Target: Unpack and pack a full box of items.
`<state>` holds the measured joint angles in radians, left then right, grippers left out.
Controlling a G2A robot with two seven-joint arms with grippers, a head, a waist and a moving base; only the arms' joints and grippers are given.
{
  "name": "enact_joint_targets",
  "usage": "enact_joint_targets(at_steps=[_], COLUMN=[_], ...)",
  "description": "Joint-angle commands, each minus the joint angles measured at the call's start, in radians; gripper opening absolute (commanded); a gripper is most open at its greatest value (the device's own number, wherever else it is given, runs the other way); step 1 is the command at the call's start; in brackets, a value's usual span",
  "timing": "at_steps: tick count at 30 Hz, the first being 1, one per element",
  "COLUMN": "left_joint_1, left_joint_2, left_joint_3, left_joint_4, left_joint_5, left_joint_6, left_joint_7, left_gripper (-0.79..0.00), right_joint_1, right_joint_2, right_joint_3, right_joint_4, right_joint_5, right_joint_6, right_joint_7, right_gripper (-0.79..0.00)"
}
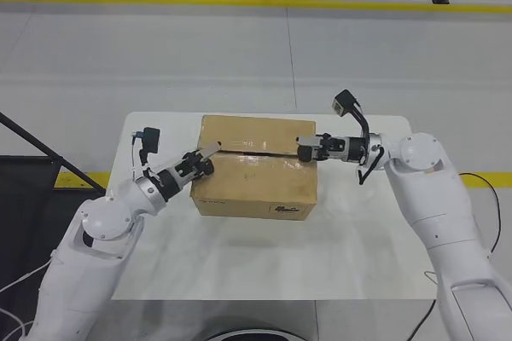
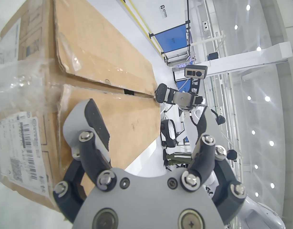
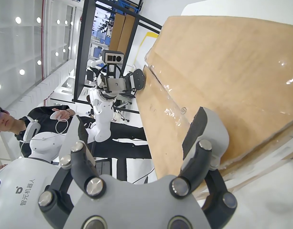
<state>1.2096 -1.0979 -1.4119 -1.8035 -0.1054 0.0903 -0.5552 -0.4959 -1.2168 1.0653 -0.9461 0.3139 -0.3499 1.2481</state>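
Cardboard box [image 1: 254, 175] | flaps [image 1: 256, 136] shut | crumpled clear tape [image 2: 22, 77] | white label [image 2: 20, 148]

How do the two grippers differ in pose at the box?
The left gripper is at the left end of the box, the right gripper at the right end. The left gripper sits slanted to the flap seam; the right gripper lines up with it. Both are open, level with the box top.

Shut cardboard box [image 1: 254, 175], table ctr
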Motion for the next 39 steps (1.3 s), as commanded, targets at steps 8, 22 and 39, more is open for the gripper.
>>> enact_joint_targets(at_steps=[8, 22, 39], left_joint_1=[0.105, 0.204, 0.321], left_joint_2=[0.004, 0.006, -0.037], left_joint_3=[-0.124, -0.200, -0.099], left_joint_4=[-0.083, -0.136, 0.014], left_joint_5=[-0.034, -0.031, -0.253], left_joint_6=[-0.005, 0.021, 0.032], left_joint_7=[0.138, 0.203, 0.446], left_gripper=[0.000, 0.000, 0.000], right_joint_1=[-0.003, 0.005, 0.005], right_joint_2=[-0.002, -0.005, -0.005], right_joint_3=[-0.010, -0.017, -0.017], right_joint_4=[0.044, 0.062, 0.062], right_joint_5=[0.018, 0.025, 0.025], right_joint_6=[0.021, 0.032, 0.032], right_joint_7=[-0.004, -0.006, -0.006], right_gripper=[0.000, 0.000, 0.000])
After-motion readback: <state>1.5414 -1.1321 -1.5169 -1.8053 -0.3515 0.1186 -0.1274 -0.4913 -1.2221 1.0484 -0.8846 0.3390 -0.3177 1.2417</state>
